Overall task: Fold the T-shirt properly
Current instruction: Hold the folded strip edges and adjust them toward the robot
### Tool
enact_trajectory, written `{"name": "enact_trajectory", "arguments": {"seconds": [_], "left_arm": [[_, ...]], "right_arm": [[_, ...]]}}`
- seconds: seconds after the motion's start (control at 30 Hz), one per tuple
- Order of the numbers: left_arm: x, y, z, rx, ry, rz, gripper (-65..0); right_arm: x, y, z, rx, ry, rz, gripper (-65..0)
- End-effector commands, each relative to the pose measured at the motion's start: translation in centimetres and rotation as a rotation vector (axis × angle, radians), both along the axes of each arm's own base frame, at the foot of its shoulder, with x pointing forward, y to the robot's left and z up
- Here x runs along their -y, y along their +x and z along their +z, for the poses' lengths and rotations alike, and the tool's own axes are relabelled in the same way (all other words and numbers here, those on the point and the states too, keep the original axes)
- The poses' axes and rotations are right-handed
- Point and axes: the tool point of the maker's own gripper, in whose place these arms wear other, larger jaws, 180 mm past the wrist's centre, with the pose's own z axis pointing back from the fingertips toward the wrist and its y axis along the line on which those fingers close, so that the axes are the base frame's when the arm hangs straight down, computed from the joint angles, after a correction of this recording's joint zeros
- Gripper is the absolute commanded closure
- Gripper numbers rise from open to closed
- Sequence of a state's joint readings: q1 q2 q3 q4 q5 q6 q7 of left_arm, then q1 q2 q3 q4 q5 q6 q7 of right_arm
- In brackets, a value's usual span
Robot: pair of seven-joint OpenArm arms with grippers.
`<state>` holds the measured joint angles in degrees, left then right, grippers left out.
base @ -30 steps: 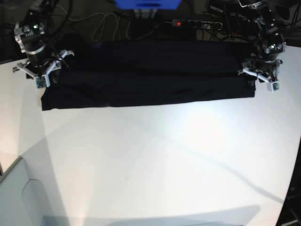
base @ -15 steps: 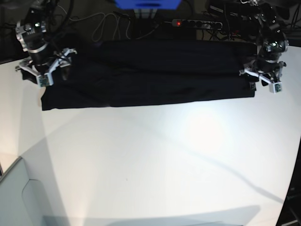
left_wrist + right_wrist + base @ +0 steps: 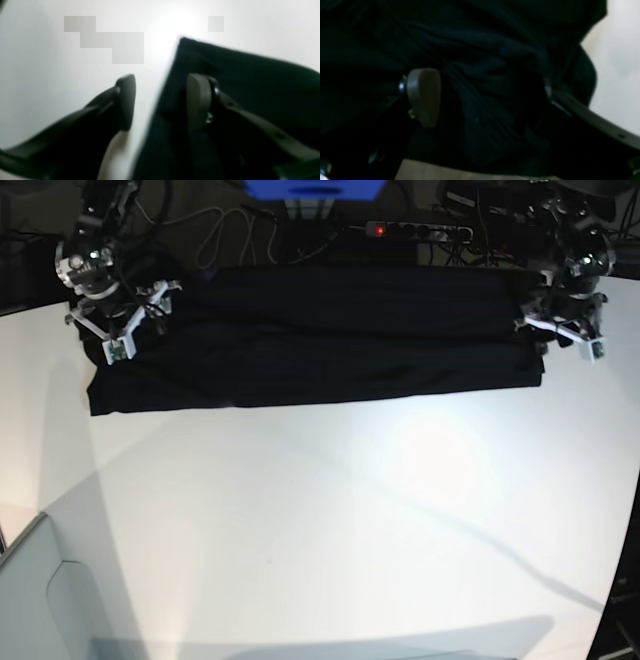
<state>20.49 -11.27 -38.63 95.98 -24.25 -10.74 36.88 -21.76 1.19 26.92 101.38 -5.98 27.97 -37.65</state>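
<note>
White table [image 3: 330, 520] carries one T-shirt [image 3: 330, 340] (black, folded).

The T-shirt [image 3: 320, 340] is plain black all over, with no print showing on the visible side. The table [image 3: 330, 520] beneath it is white. The 2 grippers, left [image 3: 160, 100] and right [image 3: 482, 97], have black arms and grey-brown pads [image 3: 423, 96]. Beyond them a power strip [image 3: 420, 230] shows a red light.
</note>
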Motion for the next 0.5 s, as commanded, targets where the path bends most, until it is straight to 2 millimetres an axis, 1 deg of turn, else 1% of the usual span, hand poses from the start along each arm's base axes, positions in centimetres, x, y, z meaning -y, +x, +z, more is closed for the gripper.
{"name": "enact_trajectory", "arguments": {"seconds": [0.0, 0.1, 0.33, 0.47], "left_arm": [[-0.4, 0.3, 1.0, 0.032, 0.012, -0.002, -31.5], [-0.1, -0.2, 0.4, 0.028, -0.026, 0.008, -31.5], [-0.2, -1.6, -2.8, -0.015, -0.144, 0.072, -31.5], [0.0, -1.9, -3.2, -0.013, -0.179, 0.085, -31.4]], "right_arm": [[0.4, 0.4, 0.3, 0.013, -0.009, 0.006, -48.3], [0.4, 0.5, -0.1, 0.005, -0.003, 0.002, -48.3], [0.4, 0.4, -0.2, 0.004, 0.001, 0.001, -48.3], [0.4, 0.4, -0.3, 0.002, 0.002, 0.000, -48.3]]}}
